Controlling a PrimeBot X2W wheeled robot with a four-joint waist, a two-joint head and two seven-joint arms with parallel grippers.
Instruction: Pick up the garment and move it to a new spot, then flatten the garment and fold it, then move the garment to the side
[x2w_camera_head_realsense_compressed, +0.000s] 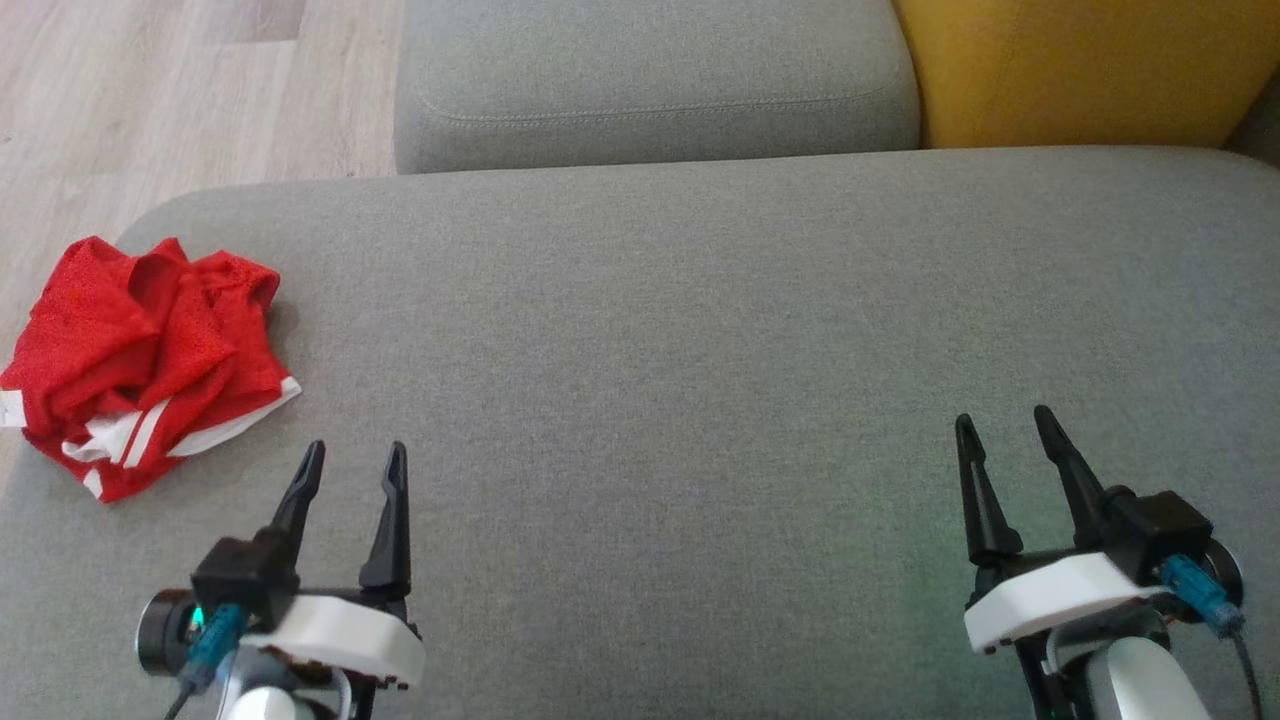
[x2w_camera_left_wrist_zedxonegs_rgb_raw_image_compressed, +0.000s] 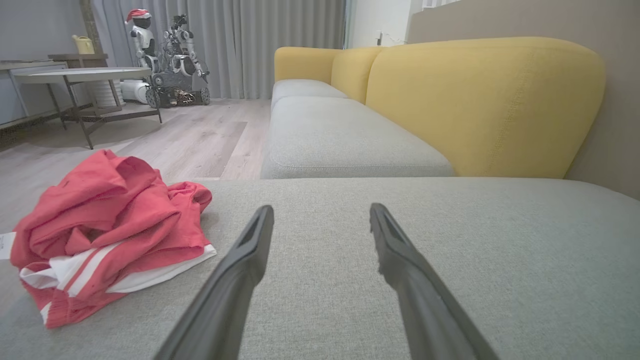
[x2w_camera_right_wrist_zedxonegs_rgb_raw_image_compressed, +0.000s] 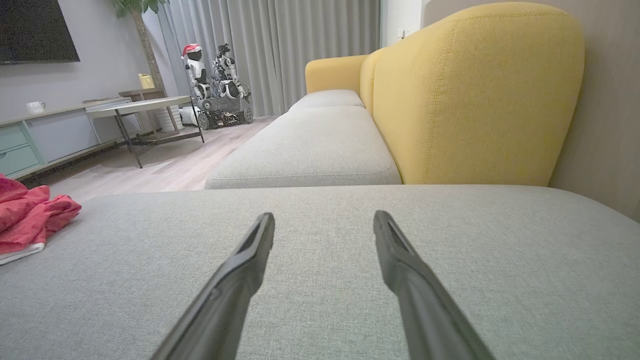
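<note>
Crumpled red garment (x2w_camera_head_realsense_compressed: 140, 365) ahead and left of the wide-open left gripper (x2w_camera_head_realsense_compressed: 357, 447).

The garment is a bunched heap with no clear long axis. Its white-striped hem runs along the side nearest the left gripper, slanting towards that claw's left finger. It lies apart from the fingertips, at the edge of the grey seat cushion (x2w_camera_head_realsense_compressed: 700, 300). Folds hide its shape, and the head view's left border cuts off its far side. The right gripper (x2w_camera_head_realsense_compressed: 1003, 416), jaws spread and holding nothing, hovers well apart, with the garment far to its left.

Head view downward, wrist views low and forward, all sharing garment (x2w_camera_head_realsense_compressed: 140, 350)
</note>
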